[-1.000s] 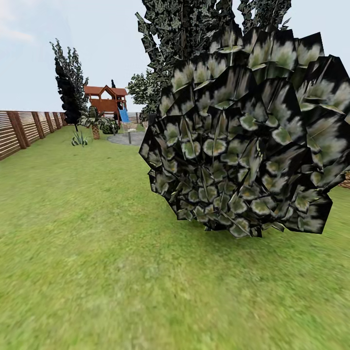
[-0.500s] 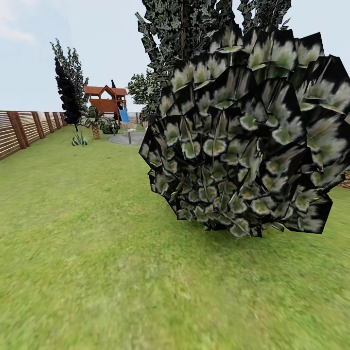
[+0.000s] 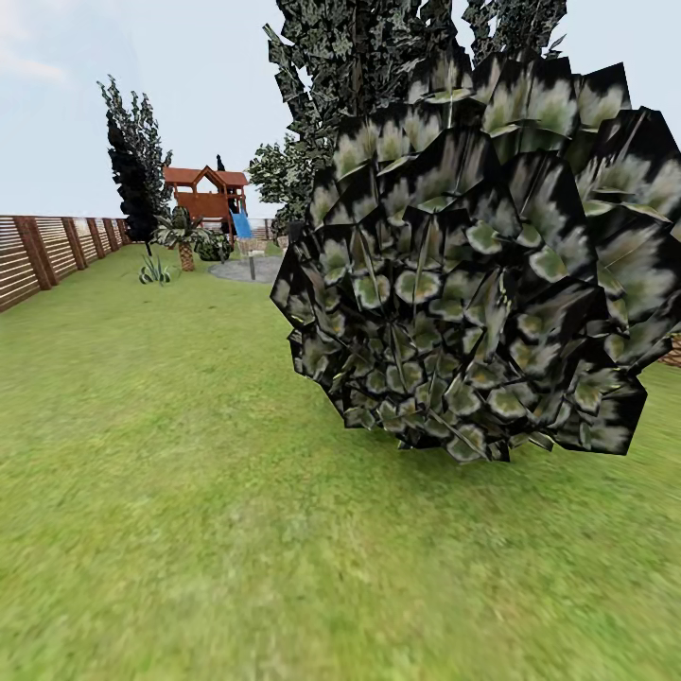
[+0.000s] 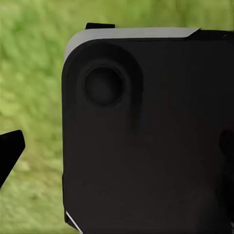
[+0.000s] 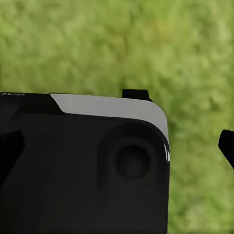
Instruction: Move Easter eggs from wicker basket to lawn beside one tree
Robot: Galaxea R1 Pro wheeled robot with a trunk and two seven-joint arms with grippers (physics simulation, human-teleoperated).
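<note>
The Easter eggs and the wicker basket are out of view. Mottled green lawn (image 3: 189, 492) spreads across the garden in the head view. A tall tree (image 3: 350, 66) with dark angular foliage rises behind a big bush, which hides its trunk. Another dark tree (image 3: 132, 161) stands far off by the fence. In the left wrist view my left gripper (image 4: 117, 146) has its black fingertips (image 4: 10, 151) at the frame's edges, wide apart over grass and a black part of the robot. My right gripper (image 5: 117, 146) stands the same way, one fingertip (image 5: 227, 145) at each side edge, holding nothing.
A large round dark bush (image 3: 473, 274) sits close ahead on the right. A brown slatted fence (image 3: 38, 251) runs along the left. Far back are a small palm (image 3: 184, 241), a red wooden playhouse (image 3: 203, 194) and a grey paved patch (image 3: 241, 270).
</note>
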